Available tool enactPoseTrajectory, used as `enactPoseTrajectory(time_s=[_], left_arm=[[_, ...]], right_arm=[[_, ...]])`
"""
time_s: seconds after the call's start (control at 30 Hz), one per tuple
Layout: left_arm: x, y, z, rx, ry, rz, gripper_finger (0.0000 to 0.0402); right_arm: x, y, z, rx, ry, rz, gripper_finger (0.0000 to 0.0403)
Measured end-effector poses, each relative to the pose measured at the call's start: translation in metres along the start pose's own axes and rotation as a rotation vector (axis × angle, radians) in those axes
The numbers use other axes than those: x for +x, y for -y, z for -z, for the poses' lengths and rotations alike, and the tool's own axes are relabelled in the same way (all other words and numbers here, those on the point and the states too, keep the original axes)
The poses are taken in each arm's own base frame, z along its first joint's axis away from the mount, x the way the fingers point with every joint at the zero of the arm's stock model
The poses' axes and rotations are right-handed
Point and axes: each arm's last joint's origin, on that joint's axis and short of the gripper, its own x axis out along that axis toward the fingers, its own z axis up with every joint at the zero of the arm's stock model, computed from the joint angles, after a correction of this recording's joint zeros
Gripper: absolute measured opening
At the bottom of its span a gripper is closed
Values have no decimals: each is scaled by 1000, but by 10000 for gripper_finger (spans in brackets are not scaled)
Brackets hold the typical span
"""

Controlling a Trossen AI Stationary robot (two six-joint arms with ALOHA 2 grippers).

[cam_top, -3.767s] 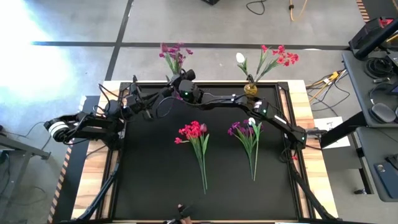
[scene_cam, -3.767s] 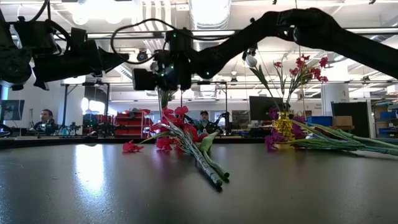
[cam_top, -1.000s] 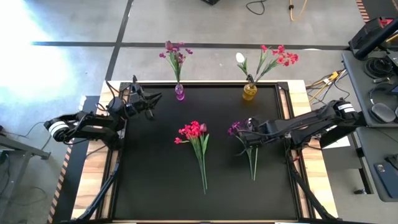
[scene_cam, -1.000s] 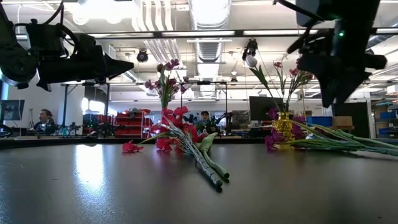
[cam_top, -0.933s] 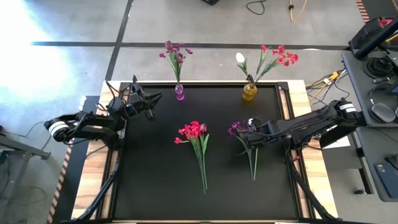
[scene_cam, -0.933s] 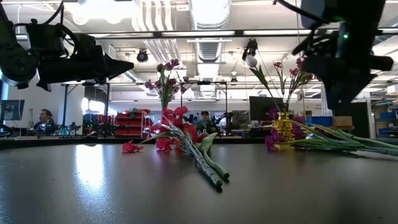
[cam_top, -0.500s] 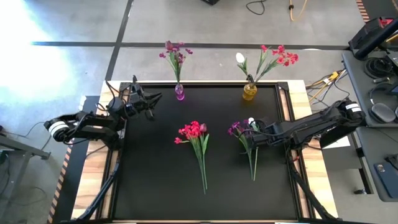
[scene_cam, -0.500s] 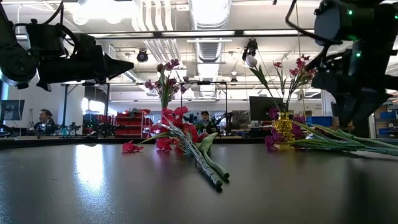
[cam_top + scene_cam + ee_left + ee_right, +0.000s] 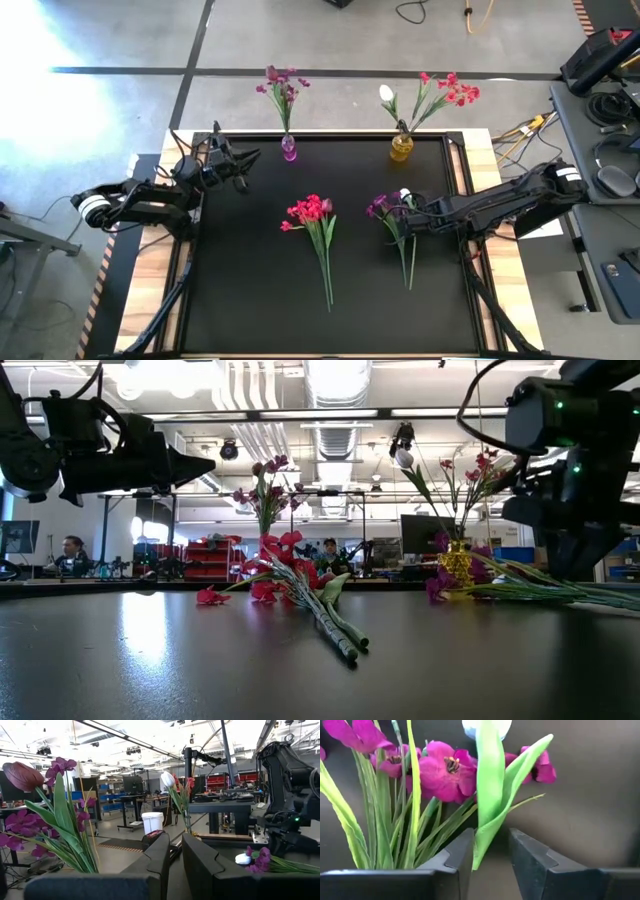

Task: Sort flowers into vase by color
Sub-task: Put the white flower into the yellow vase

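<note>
1. Reading the scene for brands, labels or writing turns up none that can be made out.
2. Two dark arms work at the table (image 9: pixel 150 290). The right gripper (image 9: pixel 407 213) sits low over the purple bunch (image 9: pixel 392 215) lying on the black mat (image 9: pixel 260 280). In its wrist view a green leaf (image 9: pixel 490 795) stands in the narrow gap between the fingers (image 9: pixel 457 855); whether the pads press on it cannot be told.
3. The left gripper (image 9: pixel 245 160) hangs above the mat's far left part, well away from the right gripper. Its fingers (image 9: pixel 160 857) are nearly together with a slim gap, and nothing is between them.
4. Two bunches lie loose on the mat: the purple one under the right gripper, with a white bud (image 9: pixel 487 727) among its blooms, and a red bunch (image 9: pixel 312 213) off to that gripper's left, midway across the mat, stems trailing toward the near edge.
5. Two vases stand at the mat's far edge beyond the right gripper: a purple vase (image 9: pixel 289 150) holding purple flowers (image 9: pixel 281 88), and a yellow vase (image 9: pixel 402 146) holding red flowers (image 9: pixel 450 92) and a white bud.
6. The mat is matte black within a pale wooden table border.
7. Beyond is a concrete floor (image 9: pixel 120 40) with dark tape lines, a side desk (image 9: pixel 600 130) past the right arm, and a workshop with overhead lights, shelving and two seated people (image 9: pixel 72 550) far behind.
</note>
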Motion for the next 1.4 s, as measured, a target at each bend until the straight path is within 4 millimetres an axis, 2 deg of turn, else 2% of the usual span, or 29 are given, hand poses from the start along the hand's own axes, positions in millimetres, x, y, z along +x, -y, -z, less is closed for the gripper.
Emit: enactPoseTrajectory(time_s=[0.13,0.3,0.47,0.63,0.77,0.87,1.13,1.27,1.4], left_arm=[[0,0,0,0,0,0,37],[0,0,0,0,0,0,37],[0,0,0,0,1,0,37],[0,0,0,0,0,0,37],[0,0,0,-1,-1,0,37],[0,0,0,-1,-1,0,37],[0,0,0,-1,-1,0,37],[0,0,0,-1,-1,0,37],[0,0,0,-1,-1,0,37]], right_arm=[[5,0,0,-10,-18,-27,82],[2,-3,-2,-45,-7,-36,46],[-13,-11,-10,-94,34,-71,24],[-39,-19,-23,-139,136,-45,20],[-61,-25,-37,-177,308,-13,20],[-76,-30,-46,-192,528,24,20],[-96,-39,-52,-176,1045,179,19],[-100,-38,-54,-147,1201,284,19],[-101,-35,-65,-123,1197,332,19]])
